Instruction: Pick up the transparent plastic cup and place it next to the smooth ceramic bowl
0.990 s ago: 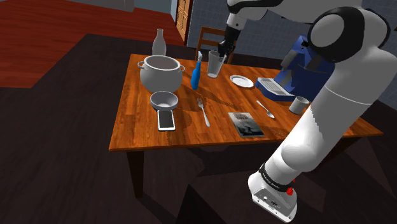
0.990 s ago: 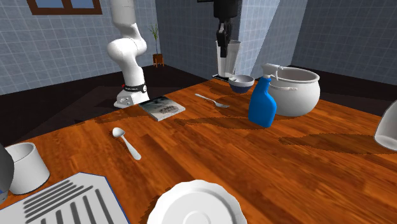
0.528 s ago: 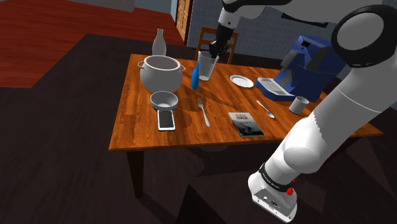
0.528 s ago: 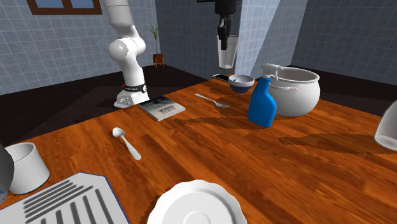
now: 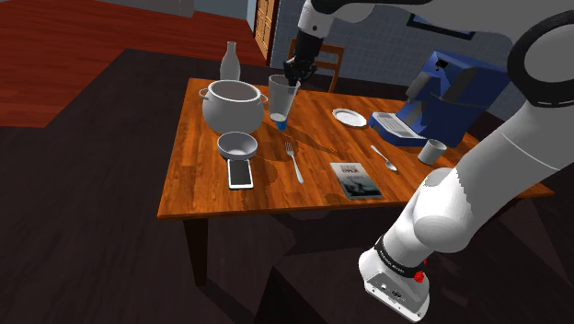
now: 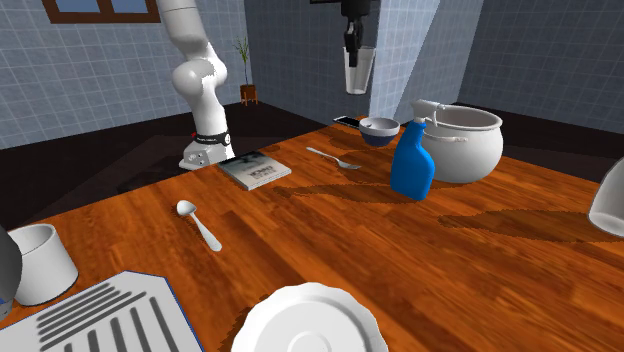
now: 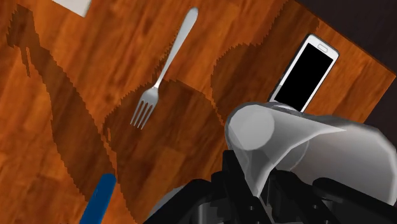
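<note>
1. Jaws clamp the rim of the clear cup (image 5: 282, 99) (gripper (image 5: 296, 72) above it).
2. Carried closer over the last second, the clear cup hangs in the air to the right of the bowl (image 5: 237, 144); lowering beside it remains.
3. Clear cup, bowl and the pot (image 5: 232, 103) behind the bowl appear empty.

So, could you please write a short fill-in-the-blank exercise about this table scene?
The gripper is shut on the clear ____, held above the table.
The phone lies beside the small grey ____.
The fork lies between the phone and the ____.
The spray bottle is coloured ____.
Missing words: cup, bowl, book, blue.
</note>
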